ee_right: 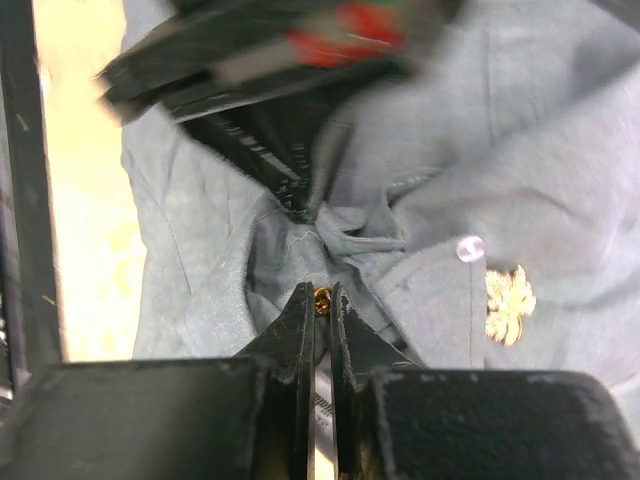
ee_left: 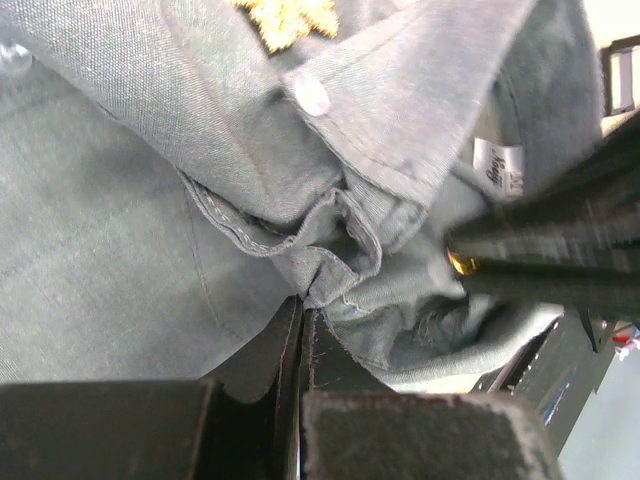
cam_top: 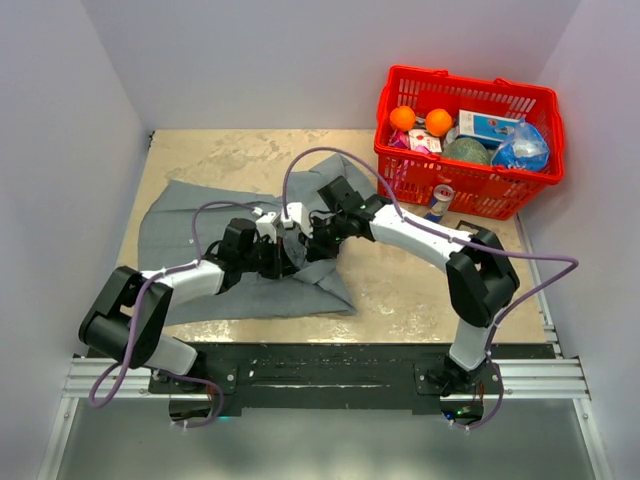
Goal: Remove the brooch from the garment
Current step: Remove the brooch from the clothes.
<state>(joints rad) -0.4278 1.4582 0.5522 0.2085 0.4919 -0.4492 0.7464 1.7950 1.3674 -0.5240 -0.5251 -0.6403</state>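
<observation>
left gripper (ee_left: 300, 318): clamped tight on fold of garment (ee_left: 100, 250) | right gripper (ee_right: 322, 300): pinched together on small gold bit (ee_right: 322, 297) | brooch (ee_right: 508, 303): pinned just beside white button (ee_right: 470, 248)

Top camera, high behind near edge, looks down on worktop (cam_top: 420, 290); wrist cameras, very near, face each other across garment (cam_top: 175, 225) collar
</observation>
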